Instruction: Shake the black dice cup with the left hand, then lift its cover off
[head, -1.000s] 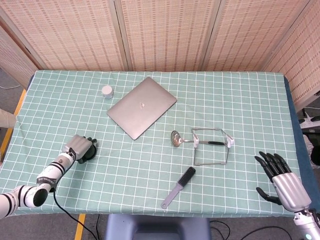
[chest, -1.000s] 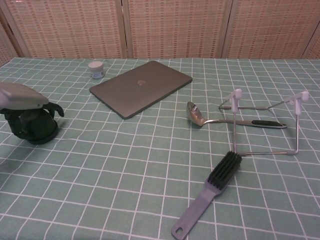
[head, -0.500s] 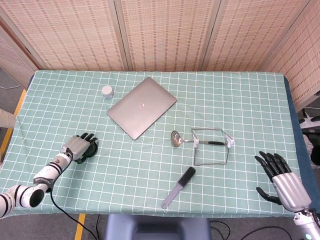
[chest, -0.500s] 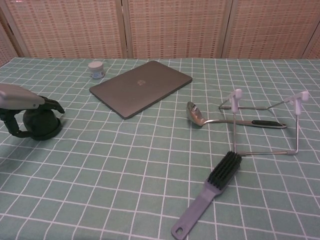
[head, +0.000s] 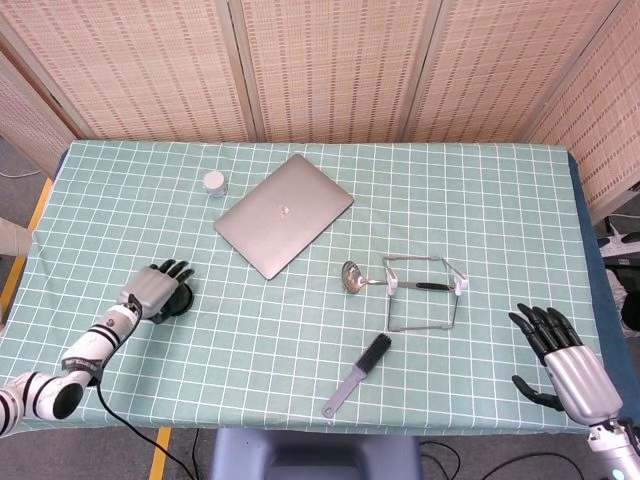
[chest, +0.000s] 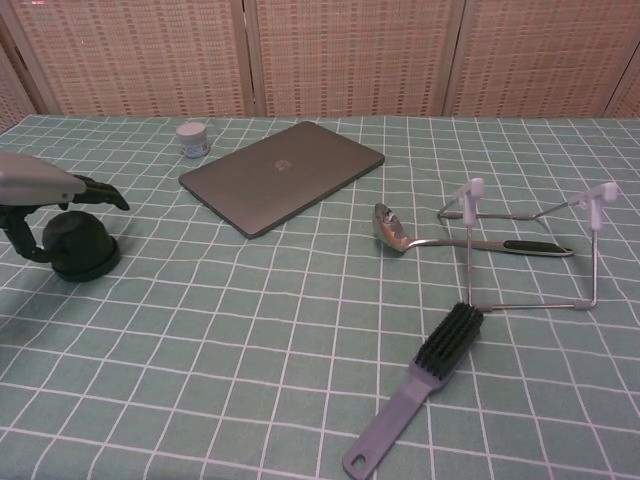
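The black dice cup (head: 181, 303) (chest: 82, 245) stands upright with its domed cover on, on the green checked cloth near the table's left front. My left hand (head: 152, 288) (chest: 40, 185) hovers just over it. Its fingers (chest: 98, 190) stretch out flat above the cover without gripping it, and the thumb hangs down at the cup's left side. My right hand (head: 562, 362) shows only in the head view, at the lower right over the table's front right corner. Its fingers are spread and it holds nothing.
A grey laptop (head: 284, 213) (chest: 282, 175) lies closed at the back centre, with a small white jar (head: 214, 183) (chest: 192, 139) to its left. A spoon (head: 352, 277) (chest: 395, 228), a wire rack (head: 425, 290) (chest: 530, 250) and a grey brush (head: 358, 375) (chest: 420, 385) lie right of centre.
My left hand, wrapped around the dice cup a second ago, has spread its fingers and risen off it. The cup stays put with its cover on. The right hand has not moved.
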